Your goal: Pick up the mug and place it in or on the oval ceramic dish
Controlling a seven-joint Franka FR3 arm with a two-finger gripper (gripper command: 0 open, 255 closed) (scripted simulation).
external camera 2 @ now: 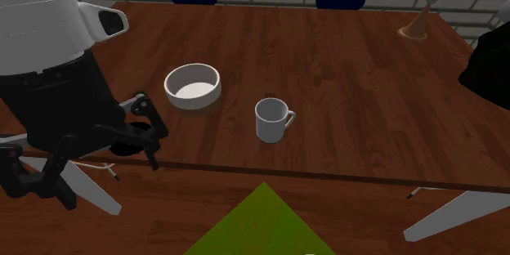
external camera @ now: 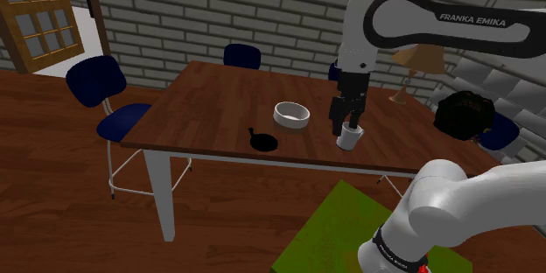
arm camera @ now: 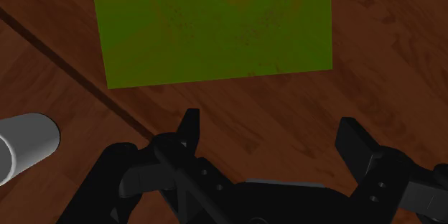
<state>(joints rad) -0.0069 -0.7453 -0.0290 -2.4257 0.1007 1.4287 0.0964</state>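
Now | gripper [arm camera: 271, 123] spread wide, holding nothing | mug [external camera 2: 271, 120] upright beside white dish [external camera 2: 193, 86]

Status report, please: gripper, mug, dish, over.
Black gripper open, holding nothing. White handled mug upright on brown wooden table, ungrasped. White oval dish empty beside it; path between clear.

White, rounded arm [external camera: 455, 206] shells here, dark bands at the joints, one band carrying white FRANKA EMIKA lettering [external camera: 472, 20]. Just above the end effector [external camera: 345, 129], a white wrist; the end effector itself all black, with blocky fingers [arm camera: 359, 143] and small round holes.
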